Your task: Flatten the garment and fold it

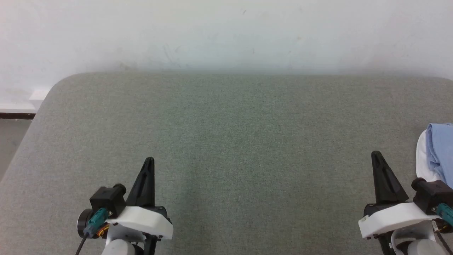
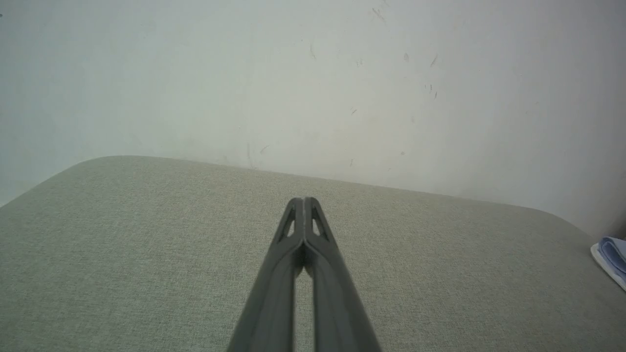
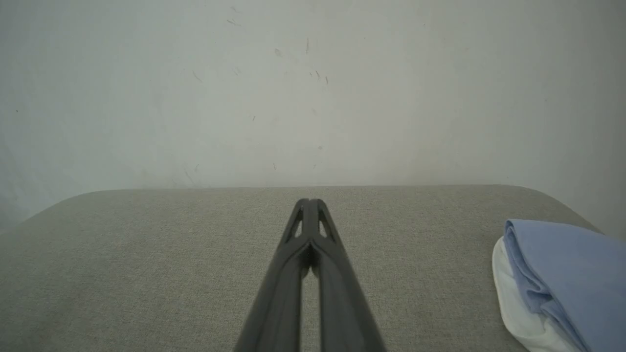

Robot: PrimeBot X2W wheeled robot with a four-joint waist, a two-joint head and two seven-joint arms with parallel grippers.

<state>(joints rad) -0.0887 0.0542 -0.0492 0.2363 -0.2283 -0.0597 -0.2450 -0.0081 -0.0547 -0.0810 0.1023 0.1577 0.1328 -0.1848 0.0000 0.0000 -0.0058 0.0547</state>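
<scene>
Grey woven worktop [image 1: 226, 141] under scuffed pale wall [image 1: 226, 32]. Near the front edge, left pincer [image 1: 150, 160] and right pincer [image 1: 376, 154], well apart, pointing straight ahead, fingers pressed together, gripping nothing. Bunched blue-and-white garment [image 1: 439, 148] at the right edge, just beside right pincer, untouched.

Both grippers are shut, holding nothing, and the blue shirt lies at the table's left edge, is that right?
Not the left edge: the shirt lies at the table's right edge, beside the right gripper, as the head view shows. The left gripper and the right one are both shut, holding nothing.
</scene>
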